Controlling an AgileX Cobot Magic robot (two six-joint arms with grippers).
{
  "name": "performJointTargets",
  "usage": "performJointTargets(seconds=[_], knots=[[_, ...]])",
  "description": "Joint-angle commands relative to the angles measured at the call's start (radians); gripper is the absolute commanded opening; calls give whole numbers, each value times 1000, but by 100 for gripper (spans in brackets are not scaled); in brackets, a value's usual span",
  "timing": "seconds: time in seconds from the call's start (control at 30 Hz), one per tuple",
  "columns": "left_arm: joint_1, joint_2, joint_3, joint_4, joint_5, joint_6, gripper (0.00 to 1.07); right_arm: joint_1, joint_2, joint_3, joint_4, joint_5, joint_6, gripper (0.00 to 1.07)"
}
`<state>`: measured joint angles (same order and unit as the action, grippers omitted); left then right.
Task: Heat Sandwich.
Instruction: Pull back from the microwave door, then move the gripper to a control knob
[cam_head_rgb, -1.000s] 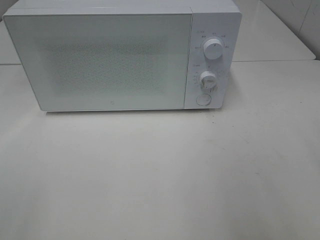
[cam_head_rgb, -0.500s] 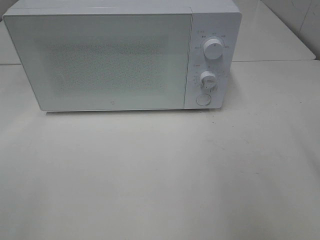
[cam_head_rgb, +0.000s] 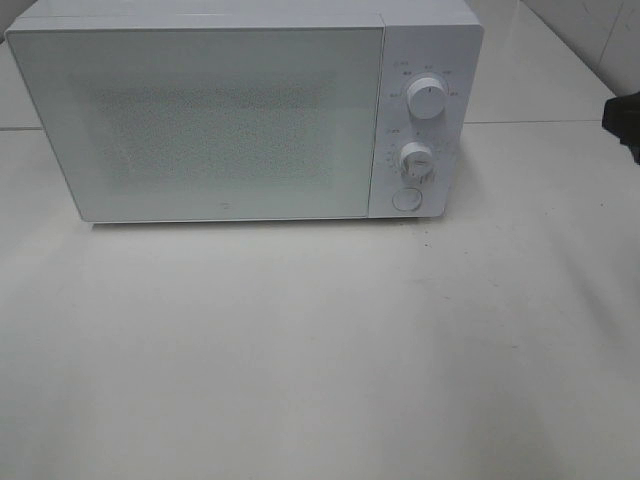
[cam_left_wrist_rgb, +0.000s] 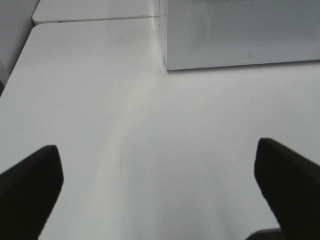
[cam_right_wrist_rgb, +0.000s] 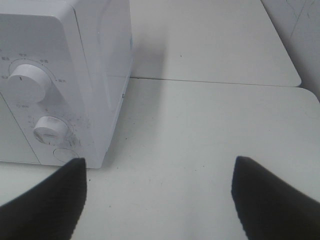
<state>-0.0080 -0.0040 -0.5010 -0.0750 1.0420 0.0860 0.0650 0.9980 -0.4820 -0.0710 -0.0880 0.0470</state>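
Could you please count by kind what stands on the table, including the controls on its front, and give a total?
Microwave: 1
Knobs: 2 (upper knob, lower knob)
Button: 1
Total: 4

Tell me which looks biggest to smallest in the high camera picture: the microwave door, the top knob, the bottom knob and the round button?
1. microwave door, by far the largest
2. top knob
3. bottom knob, only a little smaller than the top one, so they look nearly alike
4. round button, the smallest
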Motion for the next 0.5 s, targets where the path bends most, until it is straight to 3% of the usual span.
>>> performJointTargets(seconds=[0.03, 0.33, 0.5], knots=[[2, -26, 3, -8, -15, 1, 104, -5, 39, 33, 1, -136, 5, 76], [2, -26, 3, -8, -15, 1, 104, -4, 156, 89, 5, -394, -15, 76], [2, -26, 3, -8, -15, 1, 104, -4, 230, 139, 87, -560, -87, 76]])
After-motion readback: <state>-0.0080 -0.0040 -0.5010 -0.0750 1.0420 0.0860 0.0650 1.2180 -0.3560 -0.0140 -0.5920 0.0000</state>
